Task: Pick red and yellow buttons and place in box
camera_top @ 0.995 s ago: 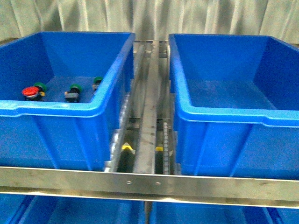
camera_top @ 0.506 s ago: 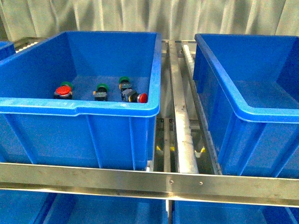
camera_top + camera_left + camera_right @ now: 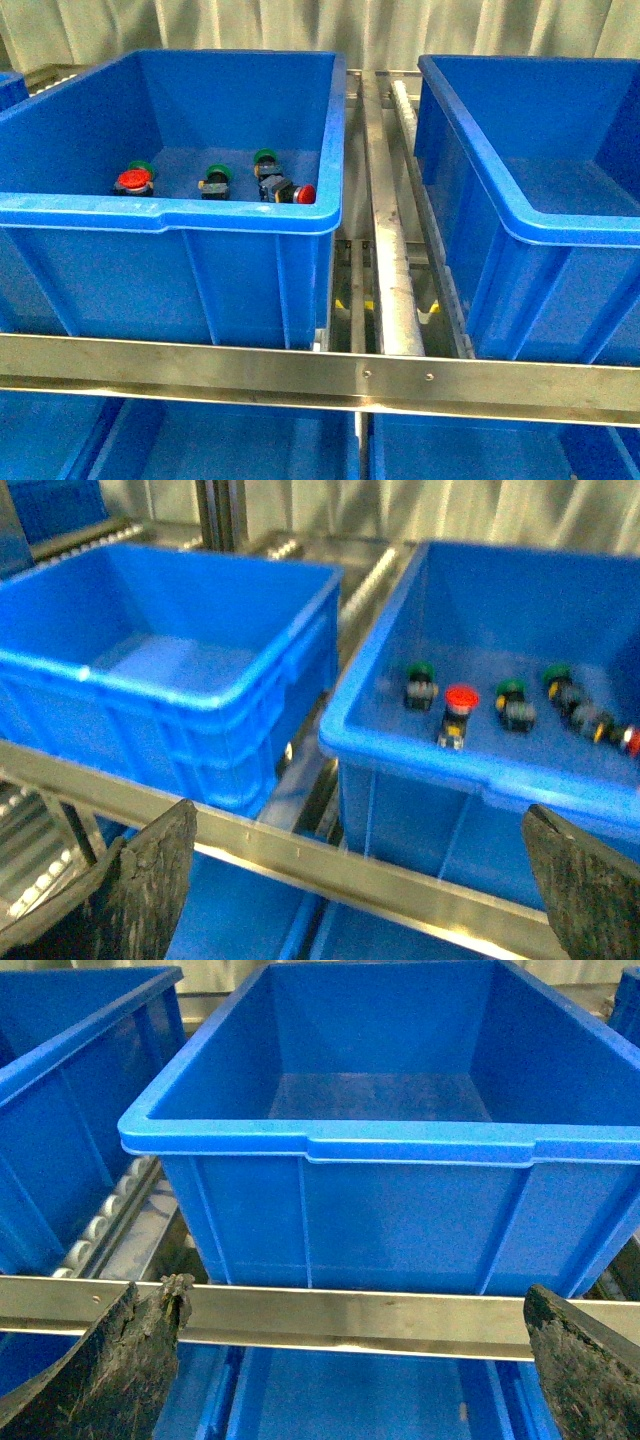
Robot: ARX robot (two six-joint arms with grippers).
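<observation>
Red buttons (image 3: 133, 180) lie partly hidden behind left crate (image 3: 160, 215) rim.

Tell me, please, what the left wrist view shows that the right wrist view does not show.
Only the left wrist view shows the button crate, which holds a red button and several green buttons. Both wrist views show the inside of a bare crate, with no buttons on its visible floor. Both show blue crates behind a steel rail, and each shows its own arm's open pincer holding nothing: the left pincer and the right pincer.
</observation>
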